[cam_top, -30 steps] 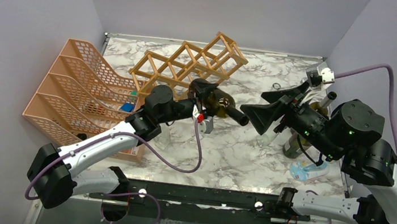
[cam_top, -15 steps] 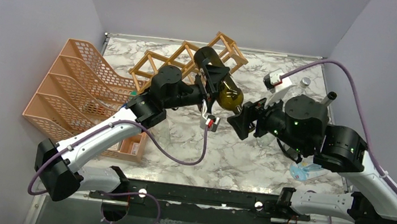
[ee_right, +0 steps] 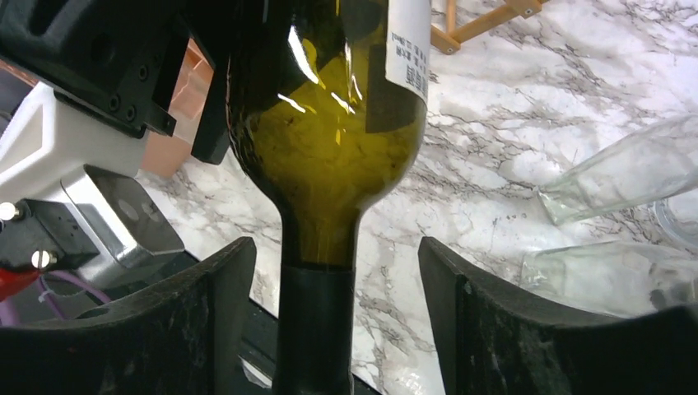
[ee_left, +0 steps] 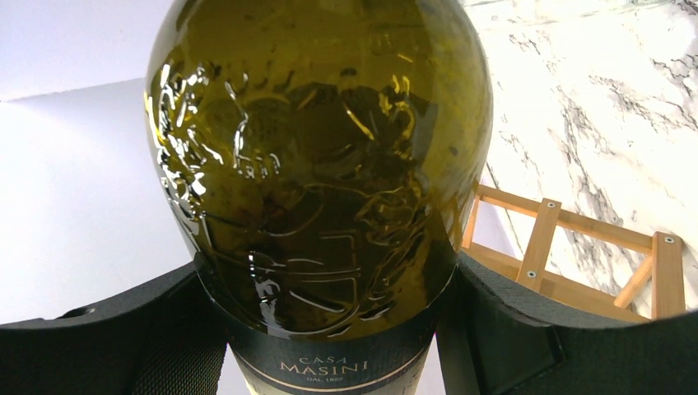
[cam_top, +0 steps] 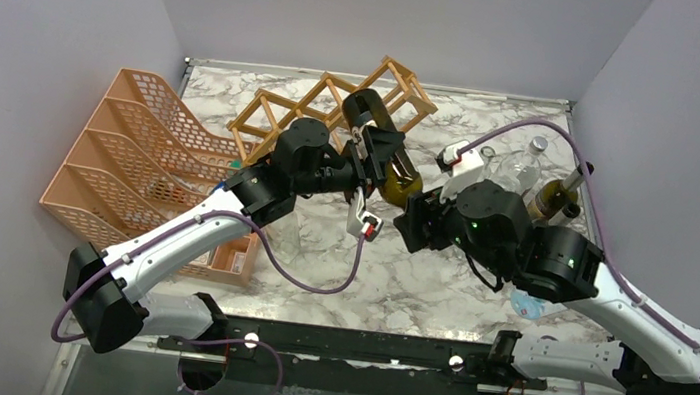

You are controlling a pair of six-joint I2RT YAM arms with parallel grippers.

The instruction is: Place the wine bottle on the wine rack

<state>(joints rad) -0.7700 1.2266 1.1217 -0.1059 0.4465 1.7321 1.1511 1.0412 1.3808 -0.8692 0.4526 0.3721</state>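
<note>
While my left gripper point(ee_left: 325, 280) clamps the heavy, slick glass wine bottle point(ee_right: 329, 123) aloft by the wine rack point(cam_top: 268, 99), I judge its neck, seemingly untouched between the right gripper's point(ee_right: 329, 271) open fingers, the steadier second hold.

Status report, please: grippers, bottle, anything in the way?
Left gripper shut on bottle body. Right gripper open astride its neck. Bottle aloft beside rack, not on it. Clear bottles off right, out of the path.

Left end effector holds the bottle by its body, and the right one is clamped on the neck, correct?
No. The right end effector is not clamped: in the right wrist view its fingers stand clear of the bottle neck on both sides. The left end effector holds the body.
</note>
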